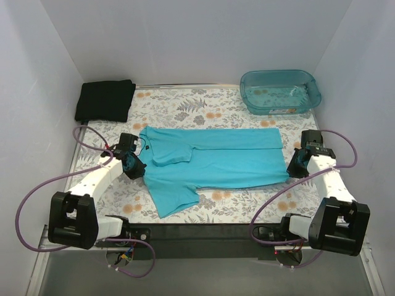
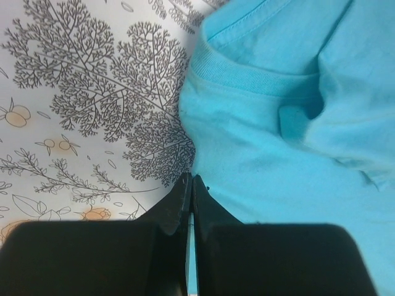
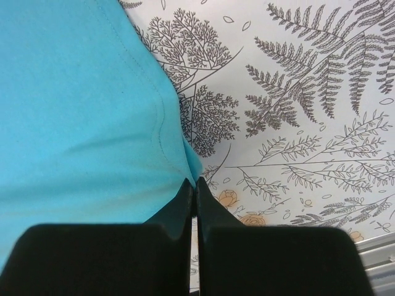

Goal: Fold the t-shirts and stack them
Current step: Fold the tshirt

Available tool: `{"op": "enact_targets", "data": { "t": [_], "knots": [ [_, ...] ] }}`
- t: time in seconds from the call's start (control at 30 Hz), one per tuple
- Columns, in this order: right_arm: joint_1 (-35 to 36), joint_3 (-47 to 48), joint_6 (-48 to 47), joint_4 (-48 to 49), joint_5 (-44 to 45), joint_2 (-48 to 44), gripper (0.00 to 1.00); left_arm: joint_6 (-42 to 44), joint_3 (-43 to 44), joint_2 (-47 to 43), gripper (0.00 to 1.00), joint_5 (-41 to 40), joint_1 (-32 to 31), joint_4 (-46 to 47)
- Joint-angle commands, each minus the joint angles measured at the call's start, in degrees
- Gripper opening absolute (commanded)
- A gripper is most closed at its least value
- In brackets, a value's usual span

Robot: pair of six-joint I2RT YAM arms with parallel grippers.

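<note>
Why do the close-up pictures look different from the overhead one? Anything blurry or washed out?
Top external: soft, even light, glints on the tub. Left wrist: the tablecloth bleaches pale toward the top; the left fingers are a featureless black mass. Right wrist: the turquoise t-shirt seam is crisp; the right fingers equally dark.

High rear view facing down, two close downward wrist views, all sharing turquoise t-shirt [image 1: 216,163]
</note>
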Motion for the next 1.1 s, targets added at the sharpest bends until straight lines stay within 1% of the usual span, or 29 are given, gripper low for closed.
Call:
{"op": "enact_targets", "data": {
  "t": [0.0,0.1,0.43,0.63,0.8,1.07],
  "knots": [
    [-0.36,4.88,-1.43,-1.08,0.92,2.47,0.01,3.05,4.22,1.77,0.0,0.17,2.03,-1.67],
    [-0.28,8.05,-2.05,-0.99,0.39,5.72,0.01,3.94,6.51,3.0,0.0,1.48,2.92,-2.02],
    [-0.28,15.87,-3.37,-0.99,-6.11,16.97,0.01,5.52,12.66,9.86,0.0,5.35,6.7,-2.2],
    [-0.19,18.69,-3.28,-0.81,-4.1,20.4,0.02,5.7,16.18,13.37,0.0,5.97,9.07,-2.29],
    [-0.19,20.36,-2.93,0.24,-2.08,22.86,0.02,5.26,18.12,15.66,0.0,6.32,9.77,-1.68],
    [-0.1,20.98,-0.56,3.75,-3.04,26.3,0.04,4.47,19.17,19.88,0.0,5.88,9.78,0.78]
  ]
}}
